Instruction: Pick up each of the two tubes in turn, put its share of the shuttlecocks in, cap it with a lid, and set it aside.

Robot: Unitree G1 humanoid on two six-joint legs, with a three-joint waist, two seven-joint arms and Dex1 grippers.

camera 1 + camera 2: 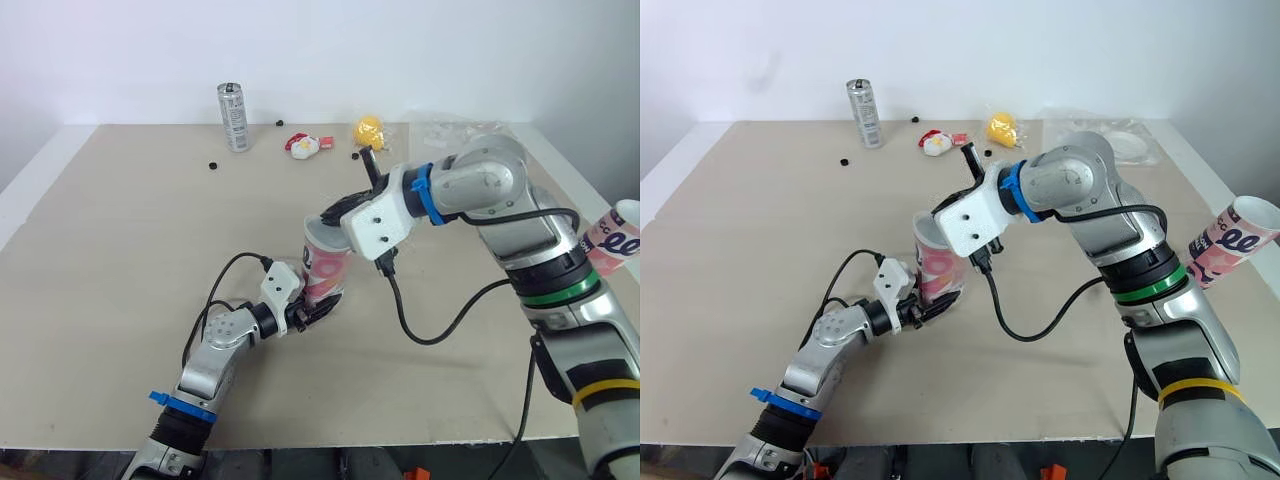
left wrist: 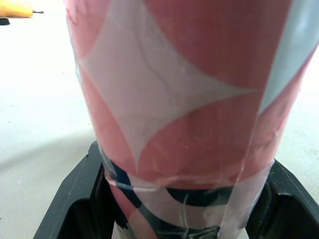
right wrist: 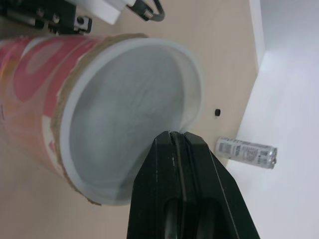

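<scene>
Right wrist view: pink-and-white cardboard tube (image 3: 119, 114), centre frame, closed by a whitish lid; right gripper (image 3: 177, 135), fingers pressed together, over its mouth; left gripper (image 1: 317, 310) clamps its base

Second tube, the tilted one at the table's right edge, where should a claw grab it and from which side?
Probably round the middle of the second tube, across its axis, coming from the table side. It is a cylinder leaning with its white capped end up and outward, so a mid-wall grip leaves the lid free. The right claw, shut at the held tube, is nearer.
</scene>
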